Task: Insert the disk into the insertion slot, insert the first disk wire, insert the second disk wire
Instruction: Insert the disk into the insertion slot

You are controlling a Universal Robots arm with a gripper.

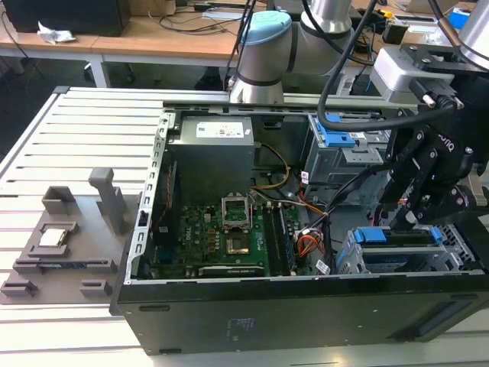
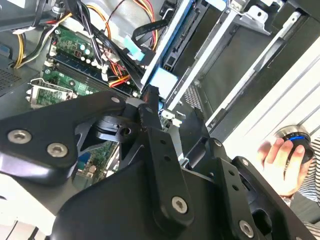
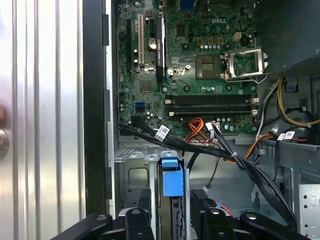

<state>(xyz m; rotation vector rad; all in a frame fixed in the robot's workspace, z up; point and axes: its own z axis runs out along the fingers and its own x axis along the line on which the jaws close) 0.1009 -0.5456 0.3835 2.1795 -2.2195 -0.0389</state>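
Standing on edge, disk (image 1: 397,235) lengthwise in insertion slot (image 1: 397,262)

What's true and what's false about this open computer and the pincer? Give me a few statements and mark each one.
The pincer is over the insertion slot. True.
The computer case is closed. False: it is open, with the motherboard exposed.
The disk lies outside the case. False: its blue carrier sits in the insertion slot.
In the second wrist view, a hand holds a round knob. True.
The grey fixture lies on the exterior view's right of the case. False: it lies on the left.
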